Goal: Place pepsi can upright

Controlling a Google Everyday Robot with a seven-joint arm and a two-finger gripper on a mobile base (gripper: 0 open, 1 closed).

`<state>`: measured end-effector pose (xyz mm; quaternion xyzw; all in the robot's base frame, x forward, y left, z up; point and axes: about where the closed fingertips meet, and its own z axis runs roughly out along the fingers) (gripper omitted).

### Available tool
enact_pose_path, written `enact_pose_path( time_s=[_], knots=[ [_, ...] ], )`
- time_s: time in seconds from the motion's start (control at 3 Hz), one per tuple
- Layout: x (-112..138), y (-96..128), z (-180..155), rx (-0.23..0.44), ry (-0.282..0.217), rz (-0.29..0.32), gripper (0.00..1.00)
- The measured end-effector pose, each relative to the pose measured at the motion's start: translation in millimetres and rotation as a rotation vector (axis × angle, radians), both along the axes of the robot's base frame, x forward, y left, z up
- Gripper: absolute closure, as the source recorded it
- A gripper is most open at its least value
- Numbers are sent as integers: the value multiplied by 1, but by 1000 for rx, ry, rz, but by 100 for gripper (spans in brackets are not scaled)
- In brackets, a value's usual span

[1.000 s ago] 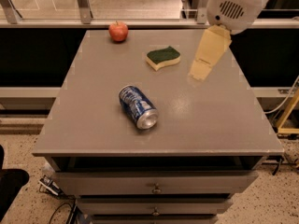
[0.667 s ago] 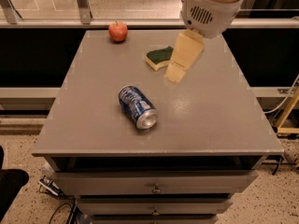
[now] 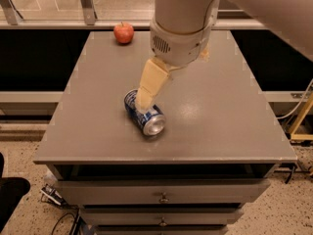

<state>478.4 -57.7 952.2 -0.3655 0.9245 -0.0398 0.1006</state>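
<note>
— Where do we see the pepsi can point(image 3: 152, 121)?
— On its side near the middle of the counter point(image 3: 215, 111), silver end toward the front edge.
— And the gripper point(image 3: 145, 98)?
— It hangs right over the can, tan tip overlapping the blue body. The jaws stand fully open, and they grip nothing. An apple point(image 3: 123, 32) sits at the far edge.

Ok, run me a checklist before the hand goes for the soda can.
1. Upright soda can: not ok, it lies on its side.
2. Position of the hand: ok, still high over the can's upper side.
3. Contact between hand and can: cannot tell.
4. Margin to the edges of the table: ok, the can sits well in.
5. Distance to the apple: ok, it is at the far edge.
</note>
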Motion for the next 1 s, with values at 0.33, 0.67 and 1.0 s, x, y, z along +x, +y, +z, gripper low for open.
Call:
enact_pose_path(
  time_s=[0.33, 0.67, 1.0],
  knots=[
    [2, 3, 1, 32, -15, -90, 0],
    [9, 13, -2, 14, -12, -85, 0],
    [20, 31, -16, -20, 15, -90, 0]
  ],
)
